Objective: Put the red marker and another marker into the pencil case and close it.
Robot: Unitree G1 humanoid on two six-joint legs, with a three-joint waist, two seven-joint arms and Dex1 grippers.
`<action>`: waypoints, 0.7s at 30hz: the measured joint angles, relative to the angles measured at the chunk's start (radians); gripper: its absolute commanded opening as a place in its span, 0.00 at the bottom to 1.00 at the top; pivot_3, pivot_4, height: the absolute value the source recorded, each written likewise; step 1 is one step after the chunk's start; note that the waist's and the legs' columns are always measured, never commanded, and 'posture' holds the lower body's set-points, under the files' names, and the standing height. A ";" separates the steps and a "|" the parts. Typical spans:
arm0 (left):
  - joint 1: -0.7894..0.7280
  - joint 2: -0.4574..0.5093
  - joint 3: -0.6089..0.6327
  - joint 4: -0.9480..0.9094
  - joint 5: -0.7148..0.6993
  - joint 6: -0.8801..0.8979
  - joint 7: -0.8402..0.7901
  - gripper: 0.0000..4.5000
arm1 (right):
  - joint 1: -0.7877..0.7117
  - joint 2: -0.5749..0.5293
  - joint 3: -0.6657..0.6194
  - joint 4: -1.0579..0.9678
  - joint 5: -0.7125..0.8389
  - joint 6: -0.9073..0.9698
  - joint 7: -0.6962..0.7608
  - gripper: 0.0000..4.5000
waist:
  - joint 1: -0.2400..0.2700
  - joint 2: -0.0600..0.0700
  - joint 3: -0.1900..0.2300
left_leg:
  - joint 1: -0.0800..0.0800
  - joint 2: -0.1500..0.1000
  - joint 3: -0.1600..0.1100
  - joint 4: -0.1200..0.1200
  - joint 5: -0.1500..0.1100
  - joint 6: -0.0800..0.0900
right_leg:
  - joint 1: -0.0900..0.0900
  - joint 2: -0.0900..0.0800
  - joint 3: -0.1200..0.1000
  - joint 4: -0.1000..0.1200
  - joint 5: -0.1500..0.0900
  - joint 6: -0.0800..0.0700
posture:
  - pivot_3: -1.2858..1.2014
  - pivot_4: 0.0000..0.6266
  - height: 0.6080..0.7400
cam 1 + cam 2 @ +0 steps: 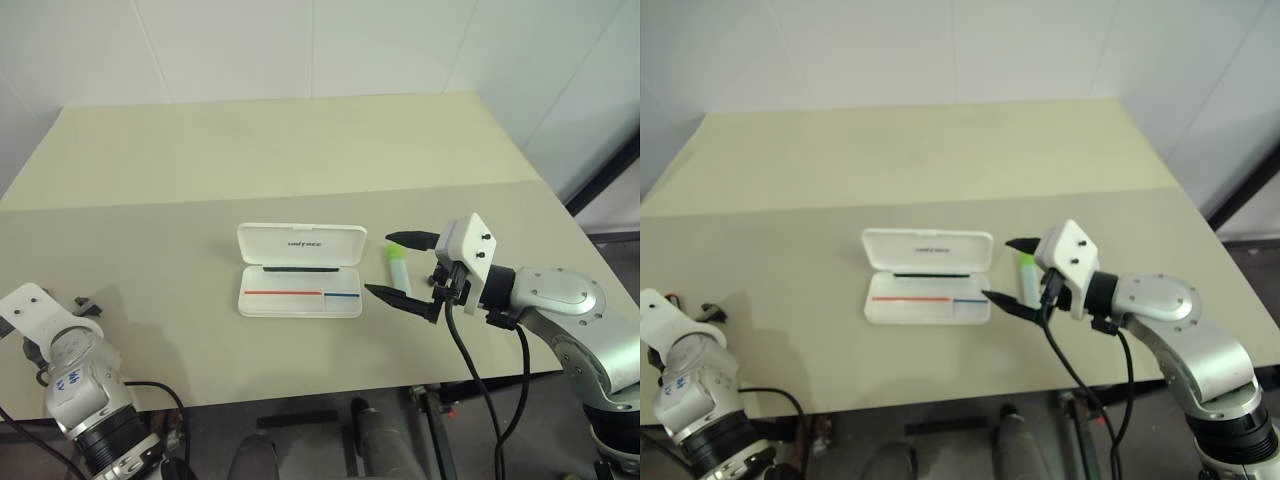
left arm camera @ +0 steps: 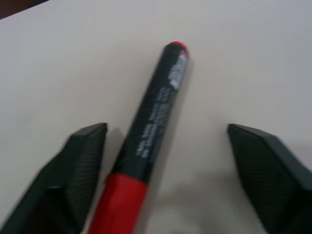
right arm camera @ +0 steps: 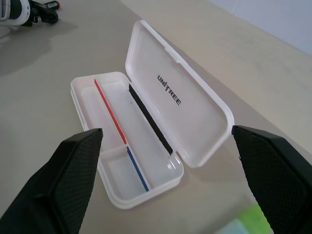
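Observation:
The pencil case lies open at the table's middle, its lid folded back and a red-and-blue stripe in its tray. Just right of it lies the other marker, pale with a green cap. My right gripper hovers open over that marker, pointing towards the case. At the table's front left, my left gripper is open and low over the red marker. The marker lies on the table between the fingers, nearer one of them, its red cap towards the wrist.
The table's front edge runs close below the case and both grippers. A seam crosses the tabletop behind the case. A black cable hangs from my right wrist over the edge.

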 measured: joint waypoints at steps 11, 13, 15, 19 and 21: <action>-0.030 0.003 -0.029 0.044 -0.048 -0.019 -0.002 0.14 | -0.010 -0.008 0.000 0.003 -0.012 0.000 0.000 1.00 | 0.042 -0.033 0.004 | 0.034 -0.055 0.037 0.009 0.012 -0.015 | -0.026 -0.023 -0.026 0.138 -0.128 -0.011 | 0.52 0.24 1.00; -0.037 0.005 -0.037 0.052 -0.047 -0.041 0.005 0.14 | -0.011 -0.008 0.000 0.003 -0.012 0.000 0.000 1.00 | 0.045 -0.038 0.005 | 0.038 -0.059 0.031 0.009 0.012 -0.014 | -0.026 -0.022 -0.026 0.135 -0.124 -0.012 | 0.52 0.24 1.00; -0.050 0.016 -0.057 0.077 -0.039 -0.070 0.007 0.14 | -0.010 -0.008 0.000 0.003 -0.012 0.000 0.000 1.00 | 0.047 -0.040 0.006 | 0.038 -0.062 0.027 0.010 0.012 -0.014 | -0.026 -0.022 -0.026 0.131 -0.121 -0.012 | 0.52 0.24 1.00; -0.134 0.061 -0.145 0.165 -0.015 -0.136 -0.045 0.14 | -0.010 -0.010 0.000 0.004 -0.014 0.000 0.000 1.00 | 0.056 -0.047 0.009 | 0.021 -0.062 0.016 0.012 0.011 -0.015 | -0.029 -0.020 -0.036 0.099 -0.096 -0.011 | 0.52 0.24 1.00; -0.208 0.068 -0.228 0.186 -0.015 -0.172 -0.103 0.14 | -0.012 -0.010 0.000 0.004 -0.015 -0.001 0.000 1.00 | 0.059 -0.056 0.014 | 0.016 -0.063 0.017 0.013 0.013 -0.009 | -0.029 -0.021 -0.036 0.093 -0.092 -0.014 | 0.52 0.24 1.00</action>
